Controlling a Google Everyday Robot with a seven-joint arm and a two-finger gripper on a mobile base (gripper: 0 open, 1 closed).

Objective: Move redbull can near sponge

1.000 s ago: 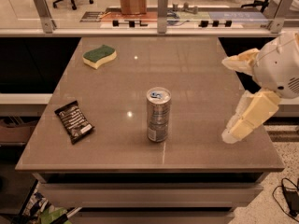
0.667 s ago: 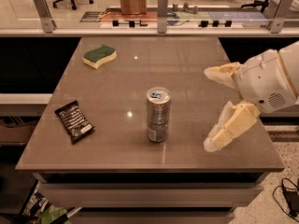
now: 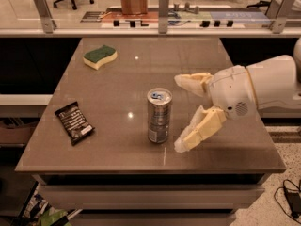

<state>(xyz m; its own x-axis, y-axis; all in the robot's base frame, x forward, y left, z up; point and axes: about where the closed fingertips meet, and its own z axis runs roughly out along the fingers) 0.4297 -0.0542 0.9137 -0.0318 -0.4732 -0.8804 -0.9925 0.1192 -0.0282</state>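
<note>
The redbull can [image 3: 159,115] is a slim silver can with a blue mark on its top. It stands upright near the middle front of the brown table [image 3: 141,74]. The sponge [image 3: 99,56] has a green top and pale yellow body and lies at the far left of the table. My gripper [image 3: 180,113] comes in from the right at can height. It is open and empty, with the can not yet between its cream fingers. The fingers stand just right of the can, apart from it.
A flat dark snack packet [image 3: 74,122] lies near the table's front left. A rail with metal posts [image 3: 163,5] runs behind the table's far edge. The table's front edge is close below the can. A cable [image 3: 292,197] lies on the floor at the right.
My gripper has moved left from the table's right edge toward the can, staying open. The can, sponge and packet have not moved.
</note>
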